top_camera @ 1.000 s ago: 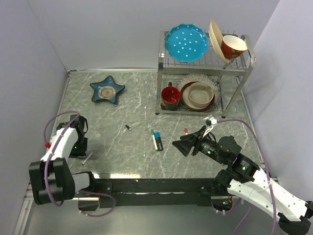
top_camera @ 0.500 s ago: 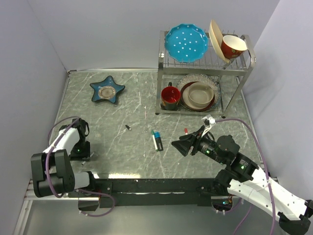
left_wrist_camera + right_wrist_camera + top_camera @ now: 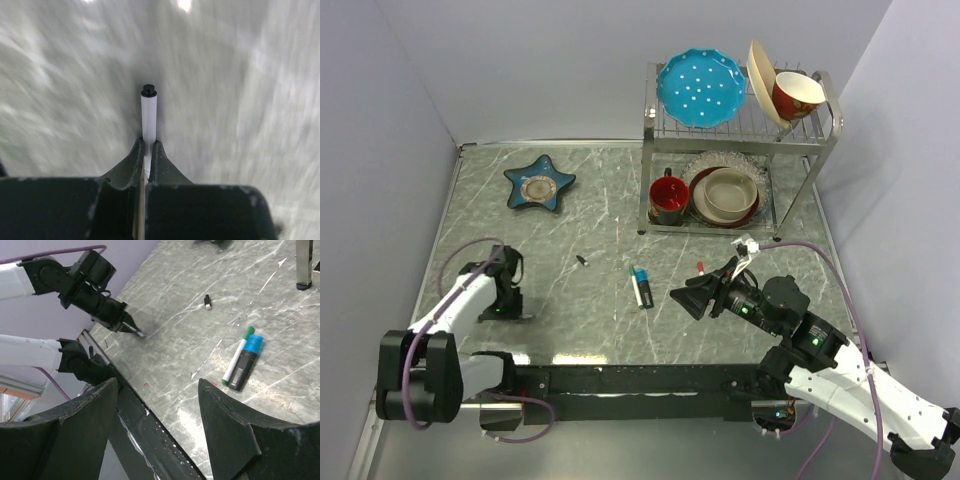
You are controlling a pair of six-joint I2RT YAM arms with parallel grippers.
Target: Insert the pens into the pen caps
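Left gripper (image 3: 145,150) pinches a thin white pen (image 3: 149,117), barrel jutting straight past its tips; the small black cap (image 3: 581,260) lies at its two o'clock seen from overhead, nearer than the spread right gripper (image 3: 682,299).

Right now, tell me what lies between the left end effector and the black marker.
Only bare tabletop, per the top view; the black cap sits farther back.
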